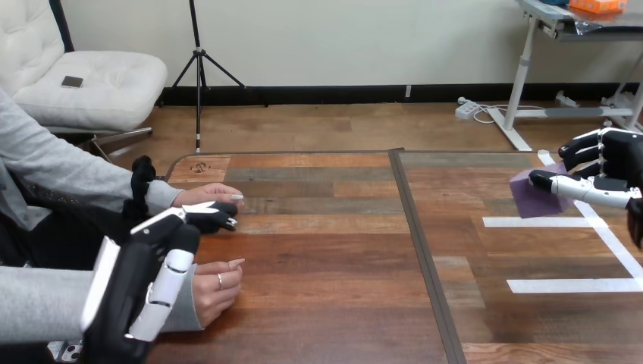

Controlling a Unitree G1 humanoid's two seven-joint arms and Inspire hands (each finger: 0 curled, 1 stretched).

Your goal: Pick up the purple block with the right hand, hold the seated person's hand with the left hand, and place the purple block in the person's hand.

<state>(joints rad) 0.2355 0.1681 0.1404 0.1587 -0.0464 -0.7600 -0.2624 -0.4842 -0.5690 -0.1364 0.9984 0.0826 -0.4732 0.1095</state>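
In the head view, the right robot hand (616, 158) is at the far right edge of the counter (334, 265). Its thumb lies across the front of the purple block (532, 199) and its fingers curl above and behind it, so the block is pinched. I cannot tell whether the block is touching the counter. It sits over the white tape lines (561, 222).

The left robot hand (174, 236) reaches in between the person's upper hand (205, 195) and the person's lower hand (216, 287), just beside both. Whether it grips either one cannot be told. The block is well apart from both of the person's hands.
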